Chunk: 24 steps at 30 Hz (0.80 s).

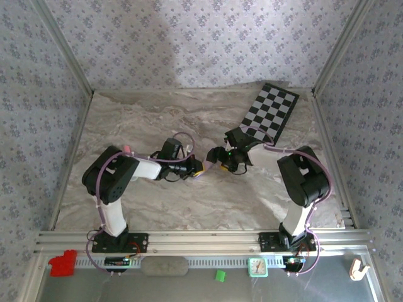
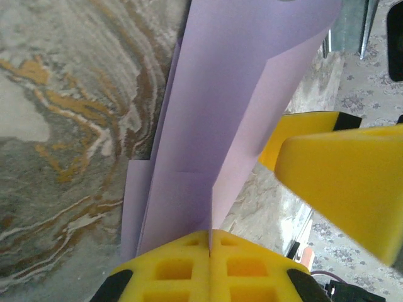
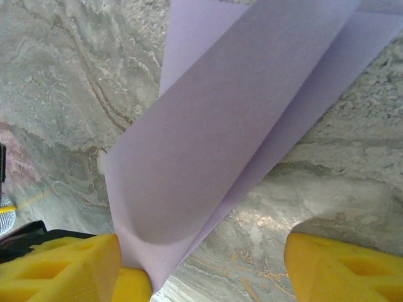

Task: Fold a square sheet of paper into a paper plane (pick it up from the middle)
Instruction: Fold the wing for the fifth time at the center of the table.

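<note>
- Left wrist view is showing the left gripper (image 2: pixel 210 244) with its yellow gridded fingers pressing together. They are pinching the lower edge of a thin, pale lilac sheet of paper (image 2: pixel 239 94) in the seam between them.
- From that grip the sheet of paper, creased lengthwise into overlapping layers, is rising off the grey-veined marble tabletop (image 2: pixel 63 126). It is hanging between the two grippers near the middle of the table.
- By my judgement the paper is behaving as very light, limp and slick. A hard squeeze is likely to leave stray creases, and a single layer is likely to slip. The firmest place to hold is looking like the doubled fold line near the middle.
- Right wrist view is adding what the left one is missing. The right gripper (image 3: pixel 201 264) is standing with its jaws wide apart, clamping nothing. The paper is curling in a soft roll against one yellow finger (image 3: pixel 69 270), with the other finger well apart from it.
- Top external view is giving the layout instead. Both arms are reaching inward and meeting at the table's centre, with the black-and-white chequered board (image 1: pixel 271 112) lying close beside the right gripper, toward the far right corner.
</note>
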Each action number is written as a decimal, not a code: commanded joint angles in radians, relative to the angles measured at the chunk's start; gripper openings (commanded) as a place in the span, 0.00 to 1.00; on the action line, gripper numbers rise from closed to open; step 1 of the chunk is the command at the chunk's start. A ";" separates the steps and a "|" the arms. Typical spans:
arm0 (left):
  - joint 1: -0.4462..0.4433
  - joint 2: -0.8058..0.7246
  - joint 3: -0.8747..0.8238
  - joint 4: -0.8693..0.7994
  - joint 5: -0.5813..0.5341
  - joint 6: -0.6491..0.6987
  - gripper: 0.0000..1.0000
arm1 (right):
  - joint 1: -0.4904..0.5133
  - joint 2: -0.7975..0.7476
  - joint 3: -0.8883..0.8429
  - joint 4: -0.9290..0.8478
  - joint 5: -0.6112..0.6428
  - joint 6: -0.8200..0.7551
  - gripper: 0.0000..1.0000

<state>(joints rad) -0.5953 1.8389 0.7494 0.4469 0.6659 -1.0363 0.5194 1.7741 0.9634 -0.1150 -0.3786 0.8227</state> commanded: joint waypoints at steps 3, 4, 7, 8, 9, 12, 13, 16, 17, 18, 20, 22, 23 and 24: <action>0.007 0.024 -0.026 0.041 0.011 -0.011 0.06 | 0.014 0.073 0.040 -0.060 0.076 0.049 0.70; 0.009 0.029 -0.030 0.053 0.012 -0.016 0.07 | 0.016 0.079 0.049 -0.073 0.083 0.051 0.70; 0.009 0.040 -0.040 0.079 0.013 -0.030 0.08 | 0.029 0.107 0.079 -0.117 0.101 0.054 0.70; 0.010 0.042 -0.043 0.086 0.012 -0.032 0.08 | 0.033 0.114 0.086 -0.127 0.108 0.056 0.70; 0.011 0.043 -0.045 0.091 0.011 -0.034 0.09 | 0.037 0.124 0.093 -0.138 0.115 0.057 0.69; 0.014 0.043 -0.052 0.097 0.005 -0.033 0.10 | 0.046 0.146 0.112 -0.166 0.131 0.064 0.68; 0.015 0.043 -0.054 0.100 0.003 -0.033 0.11 | 0.048 0.152 0.119 -0.177 0.140 0.064 0.68; 0.016 0.040 -0.062 0.109 0.000 -0.033 0.14 | 0.060 0.174 0.144 -0.212 0.164 0.063 0.68; 0.016 0.038 -0.063 0.109 -0.001 -0.032 0.15 | 0.063 0.181 0.151 -0.222 0.170 0.064 0.68; 0.015 0.037 -0.063 0.109 -0.002 -0.028 0.17 | 0.067 0.191 0.161 -0.234 0.177 0.067 0.67; 0.016 0.036 -0.067 0.109 -0.006 -0.022 0.19 | 0.073 0.208 0.176 -0.250 0.184 0.067 0.67; 0.016 0.031 -0.071 0.109 -0.010 -0.017 0.21 | 0.080 0.225 0.187 -0.262 0.194 0.066 0.68; 0.015 0.027 -0.073 0.106 -0.012 -0.012 0.22 | 0.083 0.231 0.192 -0.265 0.197 0.067 0.68; 0.017 0.021 -0.075 0.098 -0.015 -0.004 0.23 | 0.085 0.237 0.197 -0.272 0.198 0.067 0.68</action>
<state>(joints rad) -0.5888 1.8656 0.7010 0.5697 0.6735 -1.0664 0.5777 1.8923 1.1831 -0.4061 -0.2268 0.8833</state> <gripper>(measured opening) 0.227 0.675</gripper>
